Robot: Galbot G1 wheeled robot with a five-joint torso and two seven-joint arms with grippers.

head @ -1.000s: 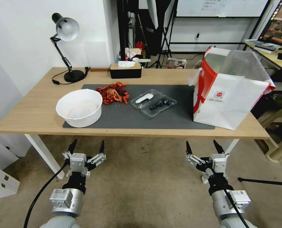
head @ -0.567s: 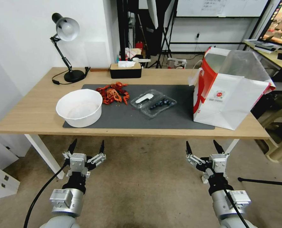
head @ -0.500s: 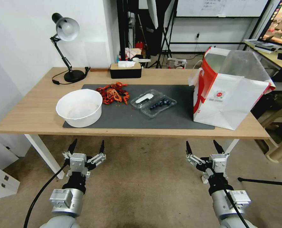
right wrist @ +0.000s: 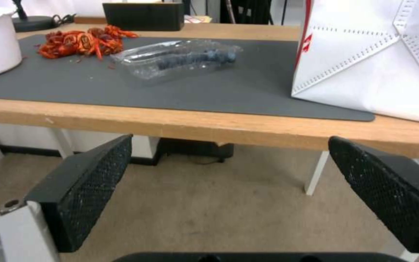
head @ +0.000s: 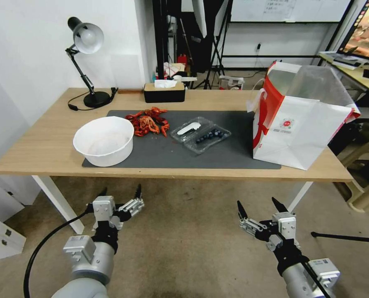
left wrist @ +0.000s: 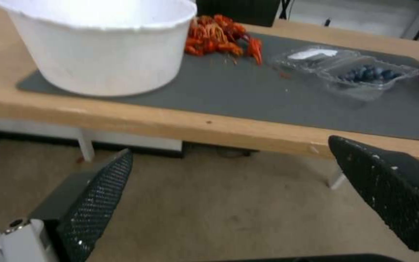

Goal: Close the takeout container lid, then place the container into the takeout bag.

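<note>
Takeout container (head: 201, 135) unmoved, lid (head: 189, 128) open | left gripper (head: 120, 192), right gripper (head: 259, 207) shifted, jaws spread

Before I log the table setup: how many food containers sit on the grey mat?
2: the large white round bowl at the mat's left end, and the small clear plastic clamshell takeout container lying open mid-mat, berries inside. The bag's inside is hidden.

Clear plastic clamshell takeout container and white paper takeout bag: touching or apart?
Apart. The head view shows bare grey mat between the clear plastic clamshell takeout container and the white paper takeout bag.
</note>
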